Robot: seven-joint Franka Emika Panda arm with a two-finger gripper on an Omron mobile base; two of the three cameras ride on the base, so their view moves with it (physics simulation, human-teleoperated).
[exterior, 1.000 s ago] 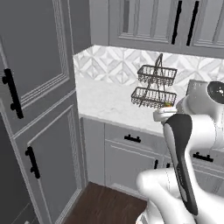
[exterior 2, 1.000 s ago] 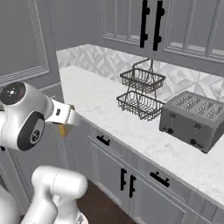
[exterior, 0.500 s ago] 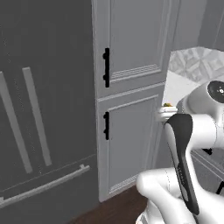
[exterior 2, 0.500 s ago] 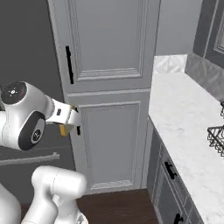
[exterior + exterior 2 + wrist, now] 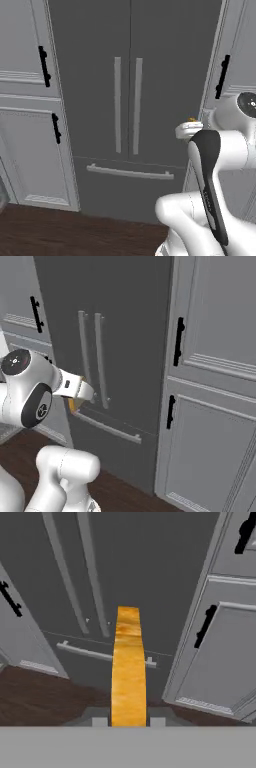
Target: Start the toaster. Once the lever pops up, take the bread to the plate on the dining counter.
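With the gripper (image 5: 129, 724) clamped on the bread (image 5: 128, 667) before a dark fridge (image 5: 130, 100), the carry is underway, and next comes finding the dining counter's plate.

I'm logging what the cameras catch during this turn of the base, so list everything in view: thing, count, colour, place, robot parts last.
bread: one, golden-yellow slice, seen edge-on, held between the finger tips in the hand view.
fridge: one, dark grey, two long vertical handles up top and a horizontal drawer handle below, straight ahead.
tall cabinets: light grey panelled doors with black handles, on both sides of the fridge.
floor: dark brown wood, in front of the fridge.
arm: one, white with dark joints, lower right of the left base view.
gripper: one, shut on the bread, raised in front of the fridge.
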